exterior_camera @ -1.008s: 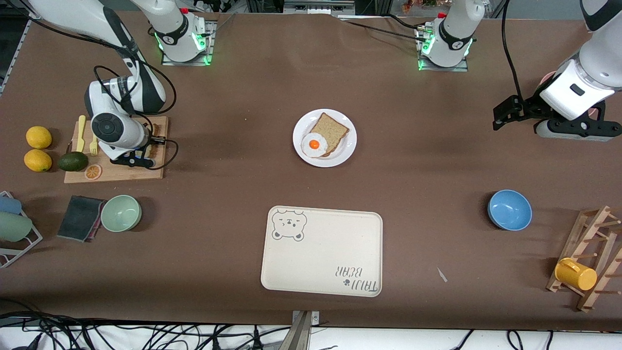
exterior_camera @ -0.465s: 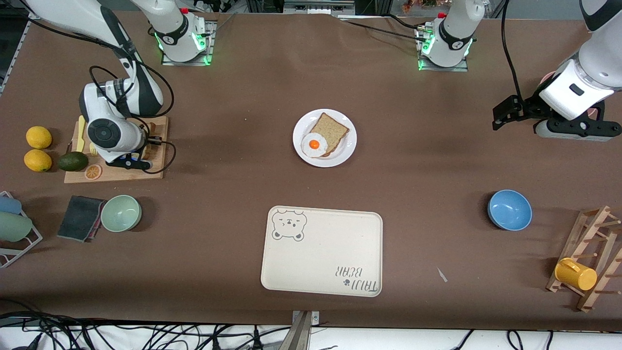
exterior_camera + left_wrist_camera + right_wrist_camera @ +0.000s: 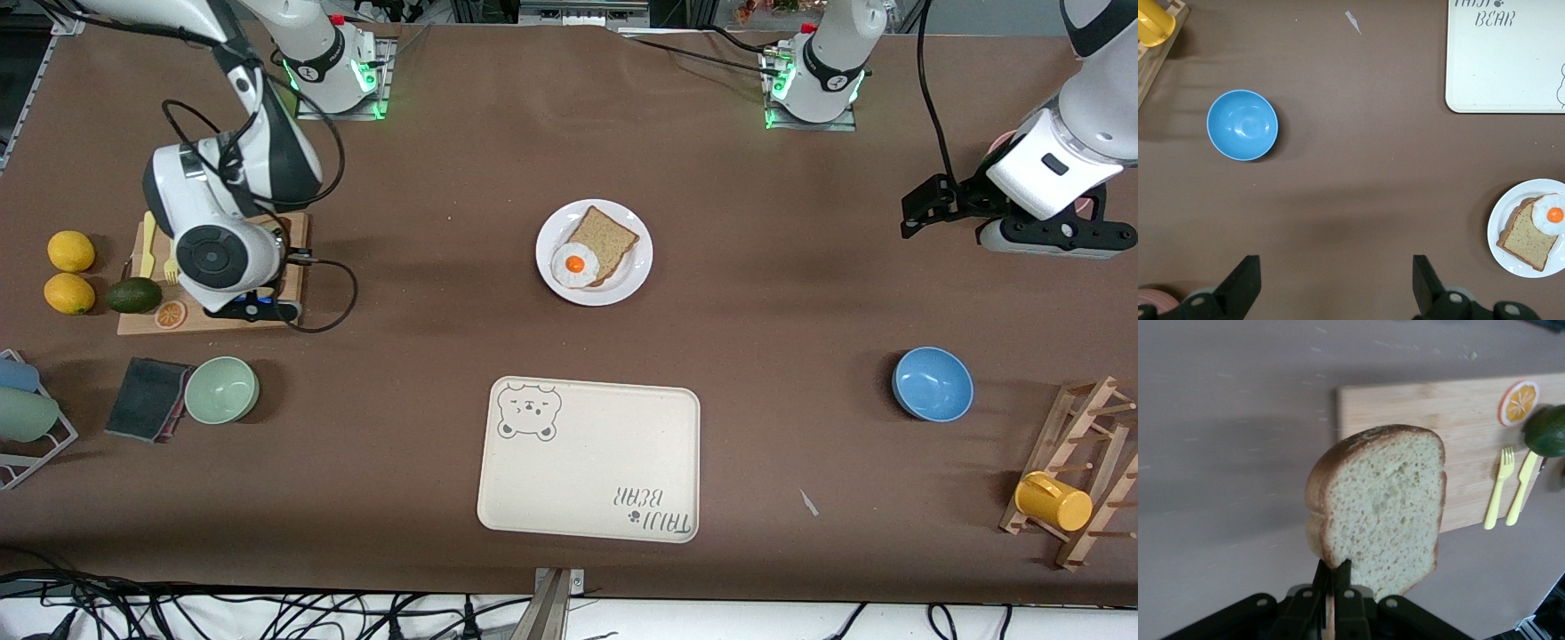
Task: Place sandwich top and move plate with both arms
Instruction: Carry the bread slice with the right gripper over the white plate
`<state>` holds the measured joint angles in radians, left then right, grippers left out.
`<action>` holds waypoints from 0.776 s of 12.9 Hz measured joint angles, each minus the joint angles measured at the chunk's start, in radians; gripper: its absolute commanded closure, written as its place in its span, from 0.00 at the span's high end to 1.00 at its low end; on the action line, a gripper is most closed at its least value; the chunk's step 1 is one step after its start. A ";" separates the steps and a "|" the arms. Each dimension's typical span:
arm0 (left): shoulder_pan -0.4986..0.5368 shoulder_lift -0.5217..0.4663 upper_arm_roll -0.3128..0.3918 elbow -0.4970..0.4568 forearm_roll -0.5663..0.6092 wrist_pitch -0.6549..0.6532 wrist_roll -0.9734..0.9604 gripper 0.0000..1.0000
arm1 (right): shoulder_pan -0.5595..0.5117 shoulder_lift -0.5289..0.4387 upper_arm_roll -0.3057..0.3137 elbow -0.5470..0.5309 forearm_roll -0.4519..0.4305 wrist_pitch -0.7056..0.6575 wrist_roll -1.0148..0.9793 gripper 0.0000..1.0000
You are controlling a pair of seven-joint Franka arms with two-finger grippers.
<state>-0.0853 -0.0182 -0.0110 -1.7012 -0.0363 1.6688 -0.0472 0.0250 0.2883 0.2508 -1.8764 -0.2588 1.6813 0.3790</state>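
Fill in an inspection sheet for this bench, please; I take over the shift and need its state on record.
Surface: brown table, a small scrap lying near the tray.
Job's things: bread top held above the cutting board; plate mid-table with base slice and egg.
Clutter: tray, blue bowl, green bowl, lemons, avocado, yellow fork and knife, cloth, rack with yellow cup.
Grippers: right gripper shut on bread top; left gripper open, waiting above bare table.
Cables: black loops on both arms, a bundle along the table's front edge.
Surroundings: arm mounts and other gear at the back edge, a metal post past the front edge.
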 measured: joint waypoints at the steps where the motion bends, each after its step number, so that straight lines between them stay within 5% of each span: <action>1: 0.000 0.000 0.000 0.000 0.000 0.000 0.000 1.00 | 0.030 0.005 0.027 0.049 0.026 -0.021 0.036 0.00; 4: 0.000 0.004 0.000 0.000 0.000 0.000 0.000 1.00 | 0.208 0.067 0.048 0.178 0.082 -0.035 0.206 0.00; 10: 0.002 0.014 0.000 0.000 0.000 0.000 0.000 1.00 | 0.545 0.340 0.050 0.482 0.147 -0.025 0.514 0.00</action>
<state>-0.0836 -0.0045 -0.0110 -1.7011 -0.0363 1.6688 -0.0472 0.5703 0.6279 0.3006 -1.3946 -0.1114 1.6566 0.8928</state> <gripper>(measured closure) 0.000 0.943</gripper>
